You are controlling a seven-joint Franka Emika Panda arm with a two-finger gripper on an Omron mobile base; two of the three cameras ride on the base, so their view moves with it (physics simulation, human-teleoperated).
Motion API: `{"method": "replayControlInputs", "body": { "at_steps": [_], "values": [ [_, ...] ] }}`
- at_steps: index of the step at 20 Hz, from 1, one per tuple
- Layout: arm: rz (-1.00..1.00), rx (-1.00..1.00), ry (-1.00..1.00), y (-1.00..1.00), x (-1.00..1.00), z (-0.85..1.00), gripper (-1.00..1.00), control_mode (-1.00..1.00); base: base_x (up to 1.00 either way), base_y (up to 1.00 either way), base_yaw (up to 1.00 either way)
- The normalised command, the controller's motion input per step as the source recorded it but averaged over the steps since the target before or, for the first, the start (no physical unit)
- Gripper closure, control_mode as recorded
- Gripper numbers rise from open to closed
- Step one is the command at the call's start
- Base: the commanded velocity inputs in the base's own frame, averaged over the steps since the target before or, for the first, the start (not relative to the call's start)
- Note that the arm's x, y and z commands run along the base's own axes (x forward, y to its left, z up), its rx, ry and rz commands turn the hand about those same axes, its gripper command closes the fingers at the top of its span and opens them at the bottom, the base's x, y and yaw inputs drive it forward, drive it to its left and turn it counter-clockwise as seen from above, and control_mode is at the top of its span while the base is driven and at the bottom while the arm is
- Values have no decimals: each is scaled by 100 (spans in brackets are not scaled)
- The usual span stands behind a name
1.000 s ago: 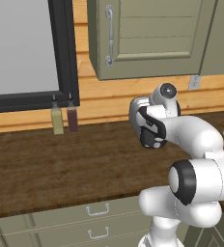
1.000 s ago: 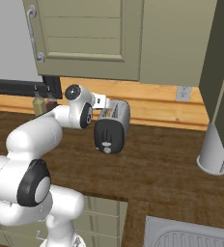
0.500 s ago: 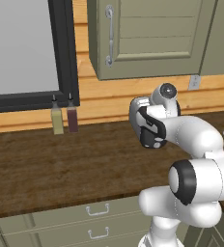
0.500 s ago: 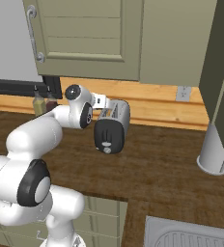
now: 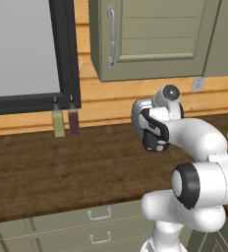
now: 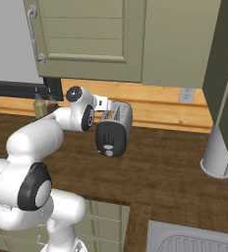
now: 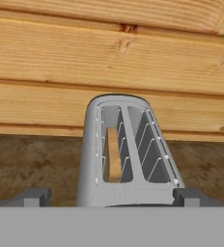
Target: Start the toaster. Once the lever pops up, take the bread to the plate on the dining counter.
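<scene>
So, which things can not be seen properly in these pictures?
- Toaster lever: its position cannot be made out in the right base view; in the hand view it is cut off by the bottom edge.
- Toaster in the left base view: largely hidden behind the arm.
- Bread: just its edge shows in the left slot in the hand view; slot walls hide the rest.
- Hand: only its fingertips and part of its white body show.

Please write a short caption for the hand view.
Open gripper above the toaster, bread in one slot.
</scene>
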Motion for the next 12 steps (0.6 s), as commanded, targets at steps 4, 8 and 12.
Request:
{"method": "replayControlInputs", "body": {
  "at_steps": [4,8,12],
  "values": [
    [0,0,0,0,0,0,-100,-100,0,0,0],
    [0,0,0,0,0,0,-100,-100,0,0,0],
    [0,0,0,0,0,0,-100,-100,0,0,0]
  ]
}}
